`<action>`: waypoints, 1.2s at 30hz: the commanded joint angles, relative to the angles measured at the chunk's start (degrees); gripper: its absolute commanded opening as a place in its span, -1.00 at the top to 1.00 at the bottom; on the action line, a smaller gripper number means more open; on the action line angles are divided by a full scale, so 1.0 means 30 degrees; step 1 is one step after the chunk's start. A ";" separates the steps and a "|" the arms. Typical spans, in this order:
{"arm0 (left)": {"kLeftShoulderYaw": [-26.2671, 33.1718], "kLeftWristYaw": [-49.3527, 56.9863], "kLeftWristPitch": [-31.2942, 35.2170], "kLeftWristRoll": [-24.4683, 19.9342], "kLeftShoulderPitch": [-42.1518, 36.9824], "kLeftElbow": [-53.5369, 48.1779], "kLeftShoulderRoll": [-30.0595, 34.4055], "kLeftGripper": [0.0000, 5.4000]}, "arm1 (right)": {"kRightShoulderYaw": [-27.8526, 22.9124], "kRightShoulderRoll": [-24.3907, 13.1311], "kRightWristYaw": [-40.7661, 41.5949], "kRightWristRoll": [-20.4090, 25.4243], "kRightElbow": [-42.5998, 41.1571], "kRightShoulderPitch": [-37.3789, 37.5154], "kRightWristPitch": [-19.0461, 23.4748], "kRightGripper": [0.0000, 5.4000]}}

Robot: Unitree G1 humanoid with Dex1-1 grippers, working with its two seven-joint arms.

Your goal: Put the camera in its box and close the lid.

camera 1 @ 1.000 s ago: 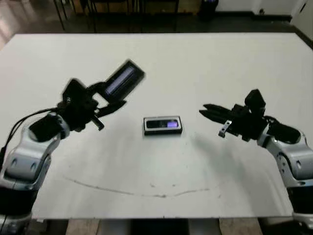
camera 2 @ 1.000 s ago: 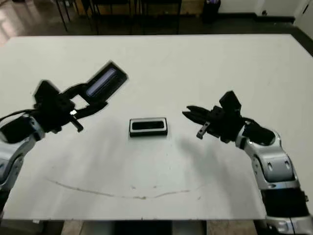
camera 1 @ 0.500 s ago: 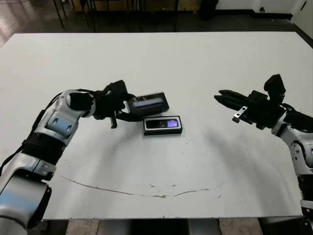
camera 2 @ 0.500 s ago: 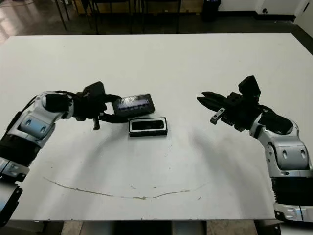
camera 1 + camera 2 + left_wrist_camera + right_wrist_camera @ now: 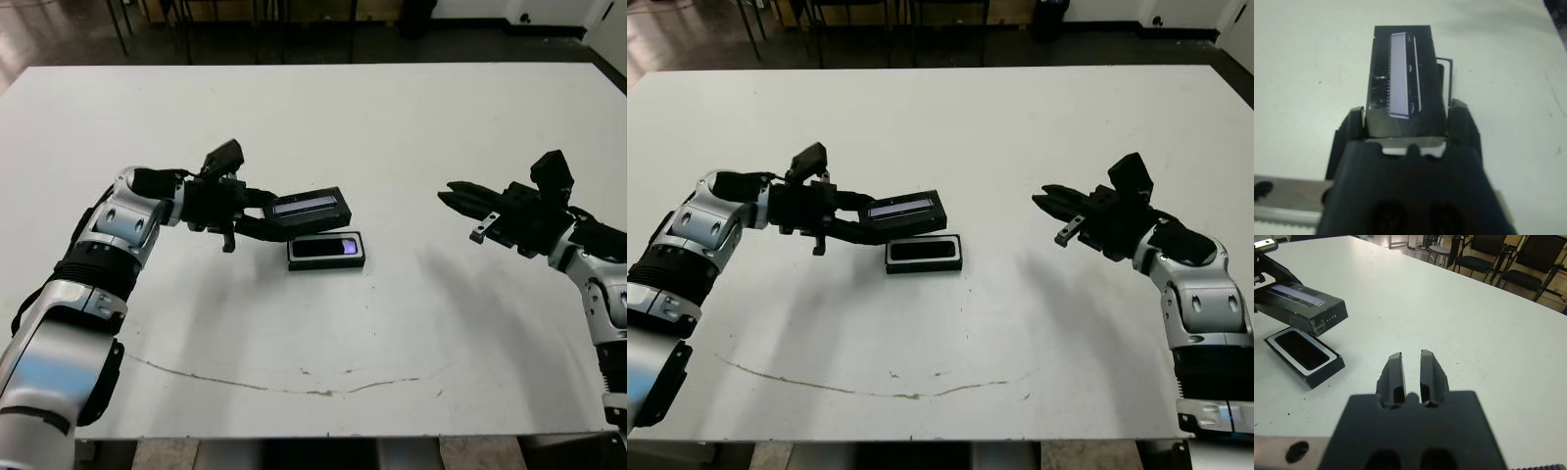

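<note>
The box [image 5: 326,252] lies at the middle of the white table, white-lined, with the camera [image 5: 333,247] lying flat inside it and a purple glint on its face. My left gripper [image 5: 266,221] is shut on one end of the lid [image 5: 309,209]. The lid hangs tilted just above the box's far left edge, pale strip facing up [image 5: 1400,73]. My right gripper [image 5: 453,198] hovers well to the right of the box, fingers [image 5: 1396,374] together with nothing between them. The right wrist view shows the box [image 5: 1322,369] under the lid [image 5: 1308,308].
A thin dark scuff line [image 5: 284,384] crosses the table near its front edge. Chairs [image 5: 1484,257] stand beyond the far edge. Bare white table surface lies between the box and my right gripper.
My left arm has brought the lid down from high on the left to just over the box, then nudged it rightward. My right gripper drew back to the right.
</note>
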 commanded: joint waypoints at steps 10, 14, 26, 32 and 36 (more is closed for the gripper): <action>-0.0897 -0.0150 -0.0283 0.1722 -0.0319 0.2364 -0.0860 0.53 | 0.0304 -0.0412 0.0517 -0.0500 0.0317 -0.0039 -0.0259 1.00; -0.1331 -0.0063 -0.0417 0.2435 -0.0495 0.2879 -0.1244 0.53 | 0.0332 -0.0534 0.0401 -0.0602 0.0045 0.0119 -0.0075 1.00; -0.1596 -0.0641 -0.0233 0.2938 -0.0754 0.3526 -0.1917 0.53 | 0.0392 -0.0657 0.0443 -0.0552 -0.0120 0.0259 0.0048 1.00; -0.1688 -0.1258 -0.0391 0.2854 -0.0594 0.2664 -0.1837 0.53 | 0.0353 -0.0523 0.0568 -0.0393 0.0255 0.0186 -0.0026 1.00; -0.1705 -0.1515 -0.0546 0.2825 -0.0620 0.2666 -0.1843 0.53 | 0.0390 -0.0532 0.0560 -0.0418 0.0265 0.0183 0.0015 1.00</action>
